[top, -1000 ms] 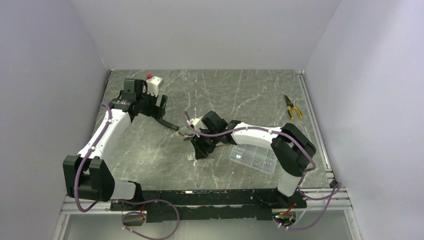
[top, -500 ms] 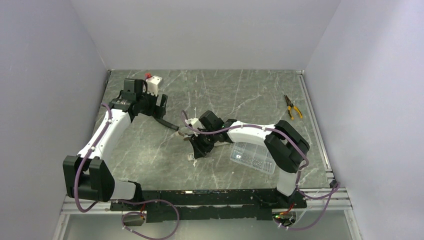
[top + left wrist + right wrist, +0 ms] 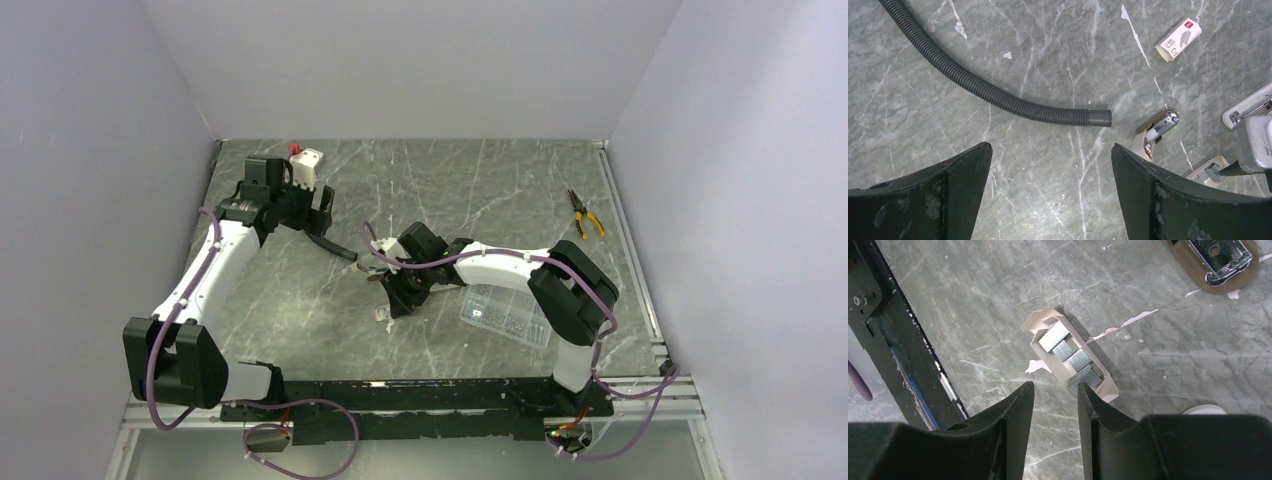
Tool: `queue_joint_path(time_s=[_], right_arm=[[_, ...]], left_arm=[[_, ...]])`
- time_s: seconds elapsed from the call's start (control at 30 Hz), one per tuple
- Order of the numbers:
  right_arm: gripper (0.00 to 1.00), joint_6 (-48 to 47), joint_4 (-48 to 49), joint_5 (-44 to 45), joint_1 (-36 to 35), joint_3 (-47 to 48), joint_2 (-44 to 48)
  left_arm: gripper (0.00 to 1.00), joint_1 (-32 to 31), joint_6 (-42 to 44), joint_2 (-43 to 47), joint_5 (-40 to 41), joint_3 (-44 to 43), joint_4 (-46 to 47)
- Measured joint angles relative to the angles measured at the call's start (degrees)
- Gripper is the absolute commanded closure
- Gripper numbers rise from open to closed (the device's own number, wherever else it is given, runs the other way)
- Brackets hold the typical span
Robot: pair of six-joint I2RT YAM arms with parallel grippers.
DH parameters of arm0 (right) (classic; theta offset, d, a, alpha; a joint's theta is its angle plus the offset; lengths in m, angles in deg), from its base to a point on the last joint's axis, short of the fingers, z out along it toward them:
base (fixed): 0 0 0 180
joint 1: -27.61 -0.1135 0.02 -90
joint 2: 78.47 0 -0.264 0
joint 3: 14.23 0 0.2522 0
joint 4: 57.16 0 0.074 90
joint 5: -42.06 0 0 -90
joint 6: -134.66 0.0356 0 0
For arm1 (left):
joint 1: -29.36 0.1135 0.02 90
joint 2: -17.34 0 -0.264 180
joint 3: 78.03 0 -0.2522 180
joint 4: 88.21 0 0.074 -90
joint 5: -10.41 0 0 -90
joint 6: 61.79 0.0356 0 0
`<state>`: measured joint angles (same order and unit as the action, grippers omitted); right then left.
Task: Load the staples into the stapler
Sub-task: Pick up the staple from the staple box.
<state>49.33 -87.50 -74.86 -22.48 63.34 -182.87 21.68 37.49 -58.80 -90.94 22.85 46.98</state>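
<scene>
The stapler (image 3: pixel 1215 260), olive-tan with a chrome metal part, lies at the top right of the right wrist view; it also shows in the left wrist view (image 3: pixel 1158 131) and, small, in the top view (image 3: pixel 372 270). An open paper tray of staple strips (image 3: pixel 1070 360) lies on the table just ahead of my right gripper (image 3: pixel 1055 387), whose fingers stand a narrow gap apart with nothing between them. In the top view the right gripper (image 3: pixel 393 297) hovers over the tray (image 3: pixel 381 314). My left gripper (image 3: pixel 1050 147) is wide open and empty, left of the stapler.
A black corrugated hose (image 3: pixel 998 95) lies ahead of the left gripper. A small white staple box (image 3: pixel 1178 39) lies beyond the stapler. A clear compartment box (image 3: pixel 507 315) sits by the right arm. Pliers (image 3: pixel 586 213) lie far right. A white block (image 3: pixel 305 165) at the back left is part of the left gripper's mount.
The right arm has drawn its elbow in and its gripper has come down slightly over the staple tray. The left arm has barely moved.
</scene>
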Motion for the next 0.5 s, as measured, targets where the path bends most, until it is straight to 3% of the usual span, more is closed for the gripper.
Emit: queue_joint_path(time_s=[0.5], right_arm=[[0.60, -0.1, -0.1, 1.1, 0.1, 0.0, -0.1]], left_arm=[[0.07, 0.0, 0.0, 0.0, -0.9, 0.0, 0.0]])
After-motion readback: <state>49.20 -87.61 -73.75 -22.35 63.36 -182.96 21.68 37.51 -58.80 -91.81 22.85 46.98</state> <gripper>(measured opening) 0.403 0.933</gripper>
